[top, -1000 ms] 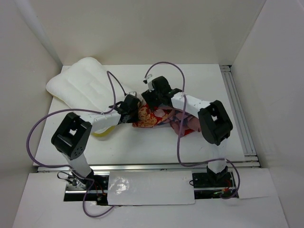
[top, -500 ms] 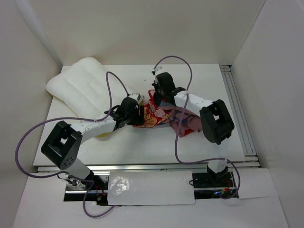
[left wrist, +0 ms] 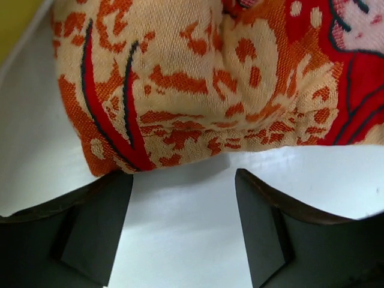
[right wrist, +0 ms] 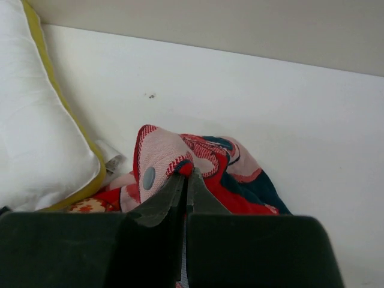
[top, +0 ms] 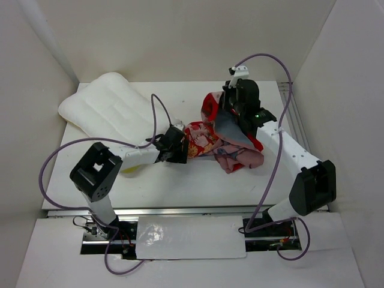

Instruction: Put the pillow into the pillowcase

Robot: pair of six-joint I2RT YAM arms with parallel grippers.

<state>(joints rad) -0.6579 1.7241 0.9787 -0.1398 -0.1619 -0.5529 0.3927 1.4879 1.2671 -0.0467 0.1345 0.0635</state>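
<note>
Right wrist view: right gripper (right wrist: 185, 181) pinched shut, apparently on a raised fold of the pillowcase (right wrist: 210, 159); left wrist view: left gripper (left wrist: 181, 183) spread wide, empty, just short of it.

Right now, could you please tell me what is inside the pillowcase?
Its inside is hidden: the pillowcase is a crumpled heap, covered by its own folds. The pillow lies outside it, to its left, on the table.

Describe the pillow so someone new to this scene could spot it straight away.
Start at the white table in the overhead view and go to its far-left corner. The pillow lies there, plump and white with quilted seams and a pale yellow edge. The crumpled pillowcase at mid-table is red and patterned instead.
</note>
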